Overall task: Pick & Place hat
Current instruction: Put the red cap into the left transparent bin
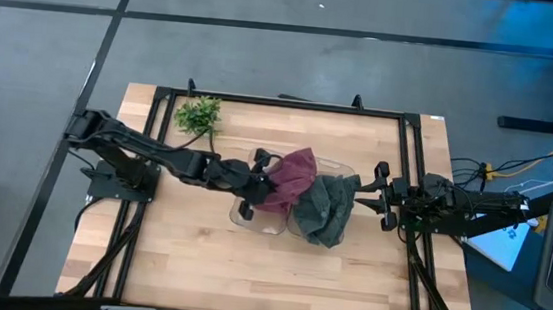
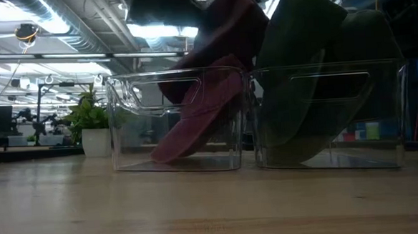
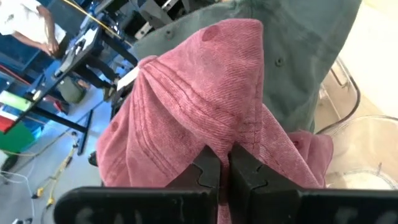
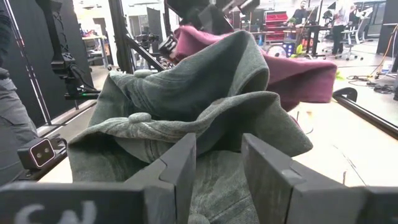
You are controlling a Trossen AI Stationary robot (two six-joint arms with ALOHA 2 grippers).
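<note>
A maroon corduroy hat [image 1: 293, 177] [image 2: 207, 88] [image 3: 199, 106] hangs from my left gripper [image 1: 254, 180] [image 3: 225, 168], which is shut on it above the left clear bin [image 2: 123, 121]. Its lower end reaches down inside that bin. A grey-green hat [image 1: 327, 212] [image 2: 314, 68] [image 4: 186, 106] sits partly in the right clear bin [image 2: 388, 122] and rises above its rim. My right gripper [image 1: 362, 191] [image 4: 217, 180] is at that hat's right side, with no cloth gripped between its part-open fingers. The two hats touch in the middle. My left gripper pinches a fold of the maroon hat's crown [image 3: 249, 140] between its two shut fingers, coming from the table's left. The hat is raised and droops below the fingers, with its lower end [image 2: 174, 144] down in the left bin. My right gripper is part open at the grey-green hat's right edge [image 4: 214, 158], with nothing gripped between its two fingers, coming level from the table's right. The hat's upper part stands above the bin's rim, and its lower part [image 2: 296, 137] hangs inside the right bin.
Two clear plastic bins [image 1: 251, 218] stand side by side at the table's middle. A small potted plant [image 1: 198, 116] [image 2: 87, 120] stands near the far left corner. Bare wood lies along the near edge. A black frame borders the table.
</note>
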